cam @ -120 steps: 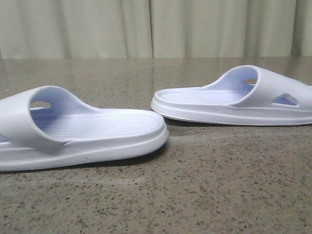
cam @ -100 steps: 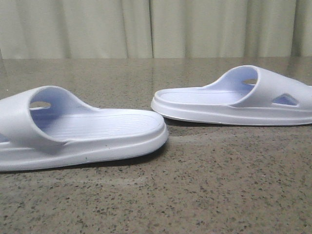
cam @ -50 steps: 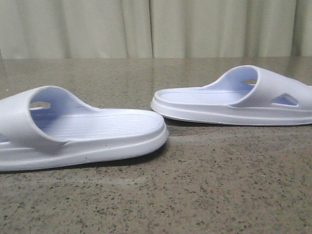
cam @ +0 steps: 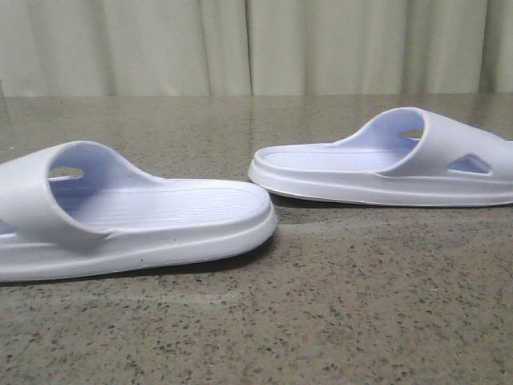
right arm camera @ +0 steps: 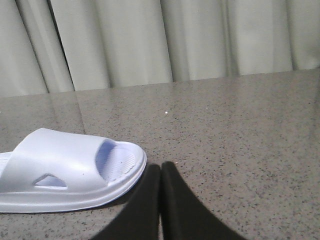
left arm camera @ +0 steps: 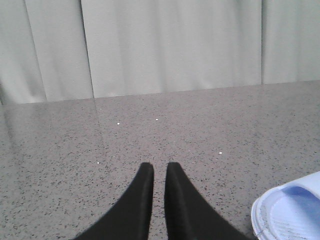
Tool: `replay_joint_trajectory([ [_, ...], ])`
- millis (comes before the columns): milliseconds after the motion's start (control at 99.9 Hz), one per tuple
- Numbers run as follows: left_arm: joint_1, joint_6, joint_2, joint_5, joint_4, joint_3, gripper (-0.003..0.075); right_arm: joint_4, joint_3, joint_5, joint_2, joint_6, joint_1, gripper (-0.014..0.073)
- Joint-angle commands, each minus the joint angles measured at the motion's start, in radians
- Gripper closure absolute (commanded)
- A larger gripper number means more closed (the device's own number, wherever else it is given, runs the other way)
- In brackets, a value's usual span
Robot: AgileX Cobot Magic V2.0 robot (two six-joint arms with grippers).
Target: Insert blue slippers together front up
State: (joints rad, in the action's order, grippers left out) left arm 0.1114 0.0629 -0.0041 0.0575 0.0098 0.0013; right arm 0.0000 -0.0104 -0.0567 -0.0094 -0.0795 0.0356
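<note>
Front view is showing the blue slippers lying flat and apart on the table (cam: 321, 305), the near slipper (cam: 136, 216) left of the far slipper (cam: 385, 164), while the left gripper (left arm camera: 159, 172) and right gripper (right arm camera: 160, 172) are sitting closed and empty, risking pushing the foam aside unless opened before approach.

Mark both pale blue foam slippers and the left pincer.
Nearer pale blue foam slipper (cam: 152, 210): front view, on its ribbed footbed.
Farther pale blue foam slipper (cam: 437, 144): front view, on its wide strap.
Left pincer (left arm camera: 159, 172): left wrist view, between the black fingertips.
</note>
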Motion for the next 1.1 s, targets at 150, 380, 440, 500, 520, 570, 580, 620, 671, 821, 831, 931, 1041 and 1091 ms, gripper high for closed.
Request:
replay_joint_trajectory([
  [150,-0.001,-0.010,-0.029,-0.080,-0.010,0.009,0.0704,-0.014,-0.021,0.096,-0.021,0.000,-0.001,0.0701],
  [380,-0.001,-0.010,-0.029,-0.105,-0.060,0.009,0.0704,0.006,-0.021,0.096,-0.021,0.000,-0.001,0.0700],
  [440,-0.001,-0.010,-0.029,-0.143,-0.180,0.009,0.0704,0.022,-0.020,0.096,-0.021,0.000,-0.001,0.0700],
  [500,-0.001,-0.010,-0.029,-0.152,-0.265,0.009,0.0704,0.072,-0.018,0.096,-0.021,0.000,-0.001,0.0700],
  [520,-0.001,-0.010,-0.029,-0.152,-0.293,0.009,0.0705,0.089,-0.016,0.096,-0.021,0.000,-0.001,0.0700],
  [570,-0.001,-0.010,-0.029,-0.152,-0.361,0.009,0.0705,0.157,-0.006,0.092,-0.021,0.000,-0.001,0.0700],
  [580,-0.001,-0.010,-0.029,-0.152,-0.383,0.009,0.0705,0.157,-0.004,0.092,-0.021,0.000,-0.001,0.0700],
  [620,-0.001,-0.010,-0.029,-0.152,-0.440,0.009,0.0705,0.194,0.006,0.087,-0.021,0.000,-0.001,0.0700],
  [671,-0.001,-0.010,-0.029,-0.148,-0.511,0.003,0.0705,0.206,0.035,0.070,-0.021,0.000,-0.001,0.0700],
  [821,-0.001,-0.010,-0.027,-0.023,-0.583,-0.066,0.0705,0.206,0.160,-0.045,0.003,0.000,-0.001,0.0700],
  [831,-0.001,-0.010,-0.025,-0.014,-0.583,-0.071,0.0705,0.206,0.160,-0.050,0.003,0.000,-0.001,0.0700],
  [931,-0.001,-0.011,0.002,0.082,-0.613,-0.148,0.0705,0.204,0.259,-0.104,0.060,0.000,-0.001,0.0700],
  [1041,-0.001,-0.017,0.067,0.152,-0.670,-0.230,0.0705,0.179,0.373,-0.169,0.154,0.000,-0.001,0.0700],
  [1091,-0.001,-0.017,0.104,0.180,-0.679,-0.271,0.0705,0.158,0.426,-0.214,0.202,0.000,-0.001,0.0700],
])
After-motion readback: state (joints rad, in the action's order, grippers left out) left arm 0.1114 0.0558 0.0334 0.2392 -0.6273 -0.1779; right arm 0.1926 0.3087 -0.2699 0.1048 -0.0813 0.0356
